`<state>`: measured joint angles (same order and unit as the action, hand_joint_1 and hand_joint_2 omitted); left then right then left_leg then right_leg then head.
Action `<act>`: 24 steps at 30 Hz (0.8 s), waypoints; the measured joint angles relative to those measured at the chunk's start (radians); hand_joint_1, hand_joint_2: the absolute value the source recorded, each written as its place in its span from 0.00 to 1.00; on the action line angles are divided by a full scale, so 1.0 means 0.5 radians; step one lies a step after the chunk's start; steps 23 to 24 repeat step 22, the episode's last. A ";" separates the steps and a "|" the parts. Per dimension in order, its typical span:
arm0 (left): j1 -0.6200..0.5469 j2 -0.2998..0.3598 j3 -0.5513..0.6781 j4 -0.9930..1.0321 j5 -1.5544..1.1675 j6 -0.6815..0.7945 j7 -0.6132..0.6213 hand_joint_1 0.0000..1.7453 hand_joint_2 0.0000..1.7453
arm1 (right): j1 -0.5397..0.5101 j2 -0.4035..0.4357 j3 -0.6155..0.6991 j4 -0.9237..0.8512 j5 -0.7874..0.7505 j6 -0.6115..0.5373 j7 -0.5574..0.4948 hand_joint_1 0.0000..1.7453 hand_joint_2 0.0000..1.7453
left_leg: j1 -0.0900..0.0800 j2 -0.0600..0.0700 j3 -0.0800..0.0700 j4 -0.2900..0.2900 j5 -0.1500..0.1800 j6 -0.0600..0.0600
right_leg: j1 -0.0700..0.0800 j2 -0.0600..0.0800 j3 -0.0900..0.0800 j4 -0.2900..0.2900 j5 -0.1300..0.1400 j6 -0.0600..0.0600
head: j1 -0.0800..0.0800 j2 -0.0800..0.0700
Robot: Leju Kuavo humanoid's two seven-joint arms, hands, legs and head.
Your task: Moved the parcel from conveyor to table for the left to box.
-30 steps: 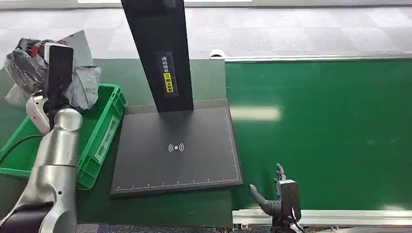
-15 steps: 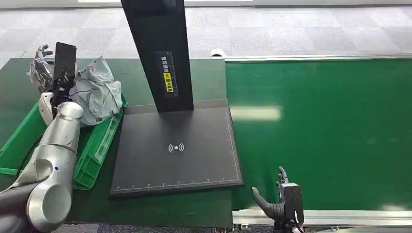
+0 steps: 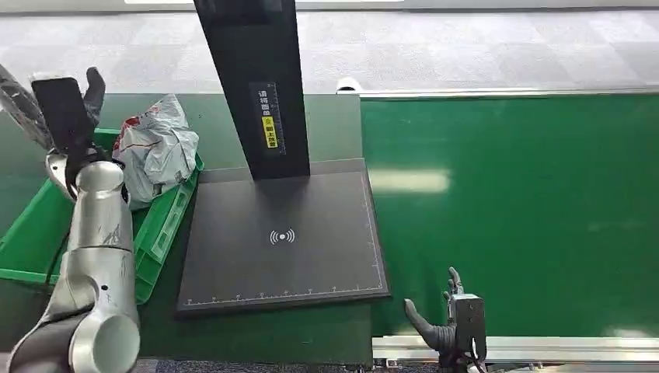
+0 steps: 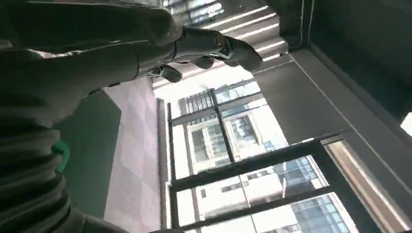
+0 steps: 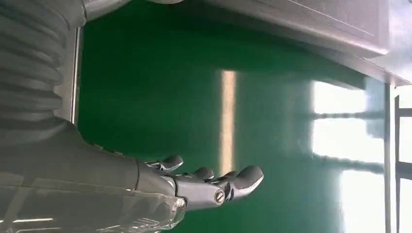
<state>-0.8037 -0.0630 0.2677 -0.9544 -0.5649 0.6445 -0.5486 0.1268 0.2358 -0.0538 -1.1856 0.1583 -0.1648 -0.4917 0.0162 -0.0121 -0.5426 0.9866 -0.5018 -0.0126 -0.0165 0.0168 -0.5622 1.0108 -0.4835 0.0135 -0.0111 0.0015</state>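
A grey plastic-wrapped parcel [image 3: 158, 151] with a patch of red and white print lies in the far-right corner of a green crate [image 3: 165, 225], slumped against the crate's right wall and spilling slightly over its rim. The crate sits on a dark green table [image 3: 334, 124], just beside a black scanning pad [image 3: 284, 241] marked with a white wireless symbol. A black upright post [image 3: 252, 78] carrying a yellow label rises from the pad's far edge.

The robot's left arm [image 3: 93, 264], silver and jointed, reaches up over the crate's left half. The left hand [image 3: 78, 97] is raised above the crate's far end, apart from the parcel; in the left wrist view the left hand [image 4: 204, 46] holds nothing, its fingers loosely extended and parted against the ceiling and windows.

To the right of the pad runs the bright green conveyor belt [image 3: 513, 210], edged by a metal rail [image 3: 544, 346]. The right hand [image 3: 443, 322] hovers at the belt's near edge. The right wrist view shows the right hand [image 5: 209, 182] over the green belt surface, fingers stretched forward and slightly apart, gripping nothing.
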 measured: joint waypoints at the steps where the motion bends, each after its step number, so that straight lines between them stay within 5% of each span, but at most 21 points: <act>1: 0.108 -0.025 -0.059 -0.145 0.241 -0.072 -0.019 0.00 1.00 | 0.002 0.001 0.000 0.000 -0.013 -0.004 -0.006 0.00 1.00 | -0.001 0.003 0.002 0.000 -0.002 0.000 | -0.001 0.002 0.000 0.000 0.000 0.000 | -0.002 0.000; 5: 0.632 -0.091 -0.505 -0.688 0.697 -0.098 -0.129 0.00 1.00 | 0.014 0.002 -0.006 -0.015 -0.043 0.014 -0.008 0.00 1.00 | -0.001 -0.001 0.000 0.000 -0.003 0.000 | -0.001 0.001 0.000 -0.001 -0.003 0.002 | -0.001 0.000; 10: 0.963 -0.111 -0.842 -0.974 0.949 -0.079 -0.180 0.00 1.00 | 0.019 0.004 0.008 -0.033 0.015 -0.010 0.011 0.00 1.00 | -0.001 0.002 0.003 -0.001 -0.005 0.000 | -0.001 0.002 0.003 -0.001 -0.003 0.002 | -0.002 0.000; 18: 1.612 -0.250 -1.042 -0.995 0.997 -0.016 -0.291 0.00 1.00 | 0.059 0.008 0.251 -0.079 0.417 -0.196 0.121 0.00 1.00 | 0.000 0.002 0.001 -0.001 -0.006 0.000 | 0.000 0.002 -0.001 -0.001 -0.004 0.002 | -0.002 0.000; 24: 1.762 -0.249 -1.061 -0.939 1.013 -0.010 -0.291 0.00 1.00 | 0.059 -0.002 0.398 -0.078 0.481 -0.236 0.146 0.00 1.00 | 0.001 0.001 0.001 -0.001 -0.006 0.000 | 0.001 0.001 0.001 -0.001 -0.005 0.002 | -0.001 0.000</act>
